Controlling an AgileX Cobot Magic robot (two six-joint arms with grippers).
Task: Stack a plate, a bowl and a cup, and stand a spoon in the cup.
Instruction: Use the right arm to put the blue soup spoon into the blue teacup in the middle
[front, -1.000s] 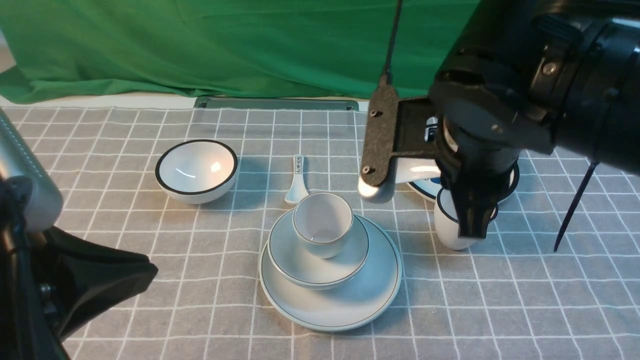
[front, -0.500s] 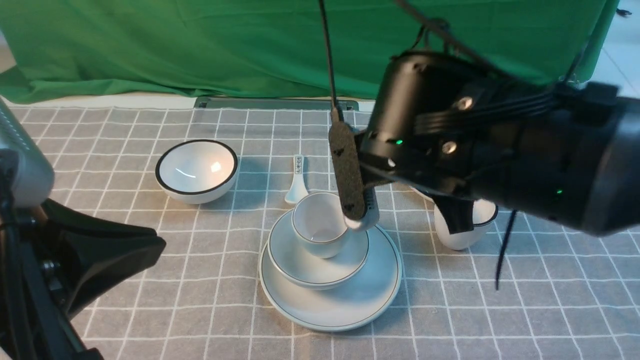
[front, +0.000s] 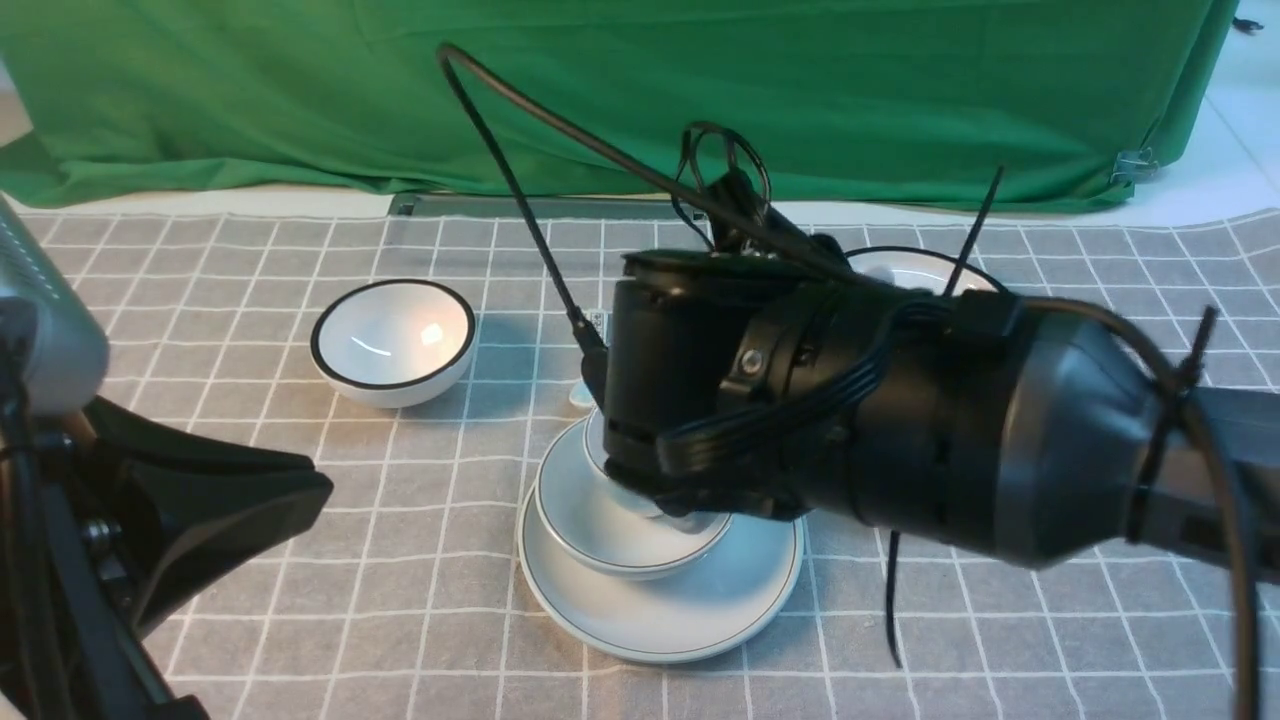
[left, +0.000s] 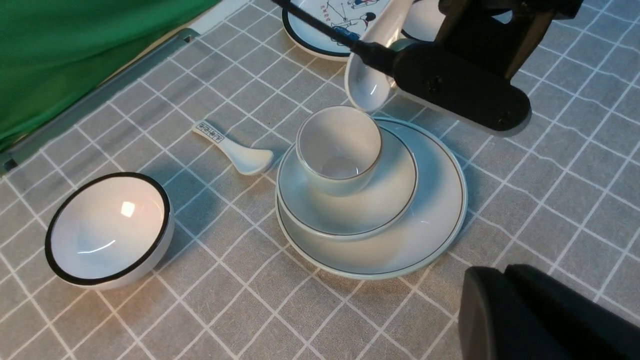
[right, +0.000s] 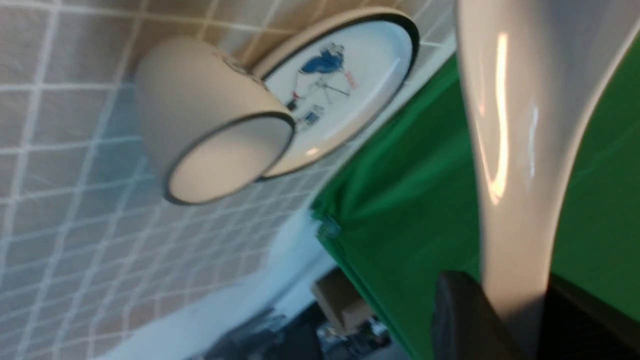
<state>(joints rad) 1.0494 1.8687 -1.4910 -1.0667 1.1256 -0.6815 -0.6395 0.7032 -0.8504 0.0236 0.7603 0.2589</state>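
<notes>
My right gripper (right: 515, 310) grips the glossy white ceramic spoon (left: 370, 80), handle toward the frame's top, scoop down at the rim of the empty pale cup (left: 340, 150). My left gripper (left: 505, 285) is clenched.

plate (left: 432, 220) pale, flat | bowl (left: 395, 185) seated upright on plate | cup (left: 340, 150) stacked upright above plate, in bowl | spoon (left: 367, 85) white, held tilted scoop-down over plate

Bright, soft shadows; right wrist view motion-blurred, glare streak on spoon (right: 505, 150).

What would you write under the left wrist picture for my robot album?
Right gripper holds the spoon bowl-down near the rim of the cup, stacked in the bowl on the plate.
</notes>
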